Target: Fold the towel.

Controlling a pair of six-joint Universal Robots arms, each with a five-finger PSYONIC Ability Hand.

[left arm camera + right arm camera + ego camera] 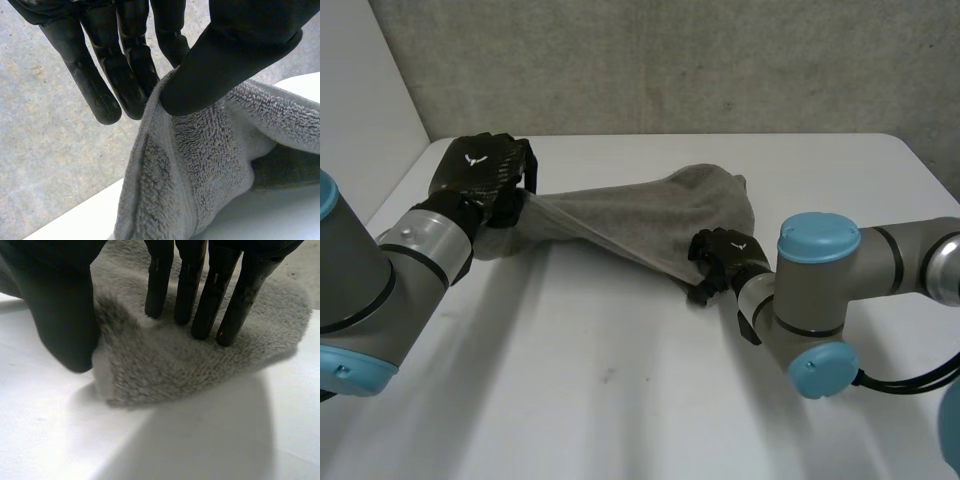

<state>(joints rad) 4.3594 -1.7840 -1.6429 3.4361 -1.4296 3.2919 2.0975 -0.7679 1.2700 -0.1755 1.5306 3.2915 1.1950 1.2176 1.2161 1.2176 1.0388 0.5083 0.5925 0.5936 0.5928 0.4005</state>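
Note:
A grey terry towel point(650, 215) stretches across the middle of the white table point(620, 390), bunched and twisted. My left hand point(480, 170) holds its left end lifted off the table. In the left wrist view the thumb point(235, 50) pinches the towel's edge point(200, 160) against the fingers. My right hand point(720, 255) is at the towel's near right edge. There its fingers point(205, 295) are straight and rest on top of the towel point(200, 365), while the thumb stands apart beside the towel's corner.
A grey concrete wall point(670, 60) runs behind the table's far edge. My right arm point(820, 280) lies low over the table's right side. Bare table spreads in front of the towel.

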